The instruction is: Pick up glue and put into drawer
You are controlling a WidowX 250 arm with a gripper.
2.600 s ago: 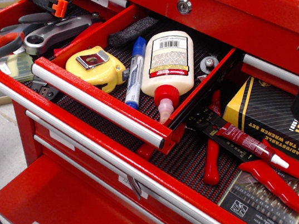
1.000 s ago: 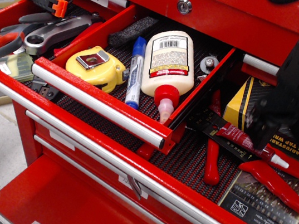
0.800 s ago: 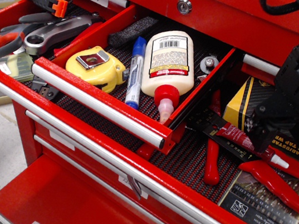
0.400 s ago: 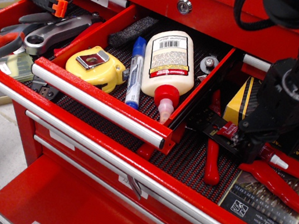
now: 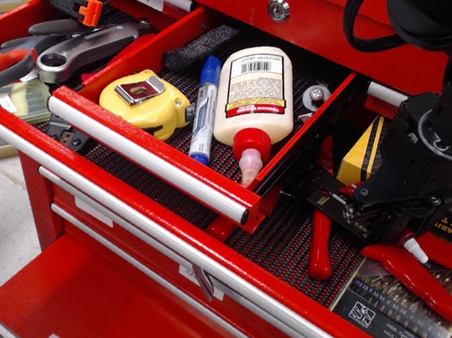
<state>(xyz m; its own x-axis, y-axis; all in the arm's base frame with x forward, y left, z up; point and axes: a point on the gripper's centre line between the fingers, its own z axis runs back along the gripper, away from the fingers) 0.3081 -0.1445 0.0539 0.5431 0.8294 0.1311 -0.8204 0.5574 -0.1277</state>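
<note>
The glue is almost wholly hidden under my gripper; only its white nozzle tip (image 5: 412, 249) and a bit of red tube show, lying on a red-handled black tool in the wide drawer at the right. My black gripper (image 5: 376, 220) is down over the tube's body. Its fingers are hidden by its own body, so I cannot tell whether they are closed on the tube. The small open red drawer (image 5: 151, 159) stands to the left, holding a big white bottle with a red cap (image 5: 255, 88), a blue-capped marker (image 5: 205, 106) and a yellow tape measure (image 5: 146, 98).
Red-handled pliers (image 5: 320, 244) and another red handle (image 5: 419, 284) lie beside the glue. A drill bit case (image 5: 392, 313) lies in front, and a yellow-and-black boxed tool set (image 5: 363, 149) behind. Hand tools (image 5: 74, 48) fill the far-left compartment.
My gripper has come down from the upper right and leftward onto the glue, covering its body. The nozzle tip has shifted slightly down and left.
</note>
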